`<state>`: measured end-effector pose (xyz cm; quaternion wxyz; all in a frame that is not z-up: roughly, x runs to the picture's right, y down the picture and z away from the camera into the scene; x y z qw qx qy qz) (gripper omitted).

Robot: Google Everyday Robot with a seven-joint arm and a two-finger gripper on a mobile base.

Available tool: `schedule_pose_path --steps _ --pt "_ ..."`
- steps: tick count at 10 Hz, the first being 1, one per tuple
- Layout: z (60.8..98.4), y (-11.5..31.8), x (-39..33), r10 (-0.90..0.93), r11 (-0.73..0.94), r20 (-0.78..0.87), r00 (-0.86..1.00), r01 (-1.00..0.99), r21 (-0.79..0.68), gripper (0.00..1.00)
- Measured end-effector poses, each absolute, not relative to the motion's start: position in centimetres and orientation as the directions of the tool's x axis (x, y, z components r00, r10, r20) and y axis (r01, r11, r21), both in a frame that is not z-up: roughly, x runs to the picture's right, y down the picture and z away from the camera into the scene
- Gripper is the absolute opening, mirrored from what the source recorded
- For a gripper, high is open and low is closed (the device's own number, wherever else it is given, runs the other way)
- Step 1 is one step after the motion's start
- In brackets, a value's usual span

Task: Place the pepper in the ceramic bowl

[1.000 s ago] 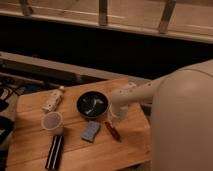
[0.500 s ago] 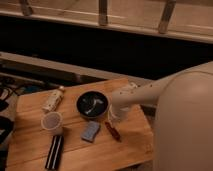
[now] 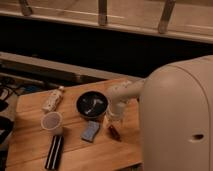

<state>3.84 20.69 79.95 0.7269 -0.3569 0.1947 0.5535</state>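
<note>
The pepper (image 3: 114,132) is a small slim dark-red thing lying on the wooden table (image 3: 30,145), right of the blue-grey sponge. The ceramic bowl (image 3: 92,105) is round, glossy black with pale streaks inside, and stands at the table's middle. My gripper (image 3: 113,120) hangs from the pale arm just right of the bowl and directly above the pepper, pointing down at it. My large pale body hides the table's right part.
A blue-grey sponge (image 3: 90,131) lies in front of the bowl. A small pale cup (image 3: 51,121) with a brownish inside stands to the left. A black flat bar (image 3: 54,151) lies near the front edge. A white bottle (image 3: 53,99) lies at the back left.
The gripper has stayed over the pepper and opened wide. The pepper, bowl and other things have not moved.
</note>
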Motion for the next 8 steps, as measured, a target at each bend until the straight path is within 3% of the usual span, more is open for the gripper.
schedule_pose_path --steps 8 --pt "82.3 22.2 4.4 0.596 0.073 -0.755 0.276 -0.954 -0.291 0.8"
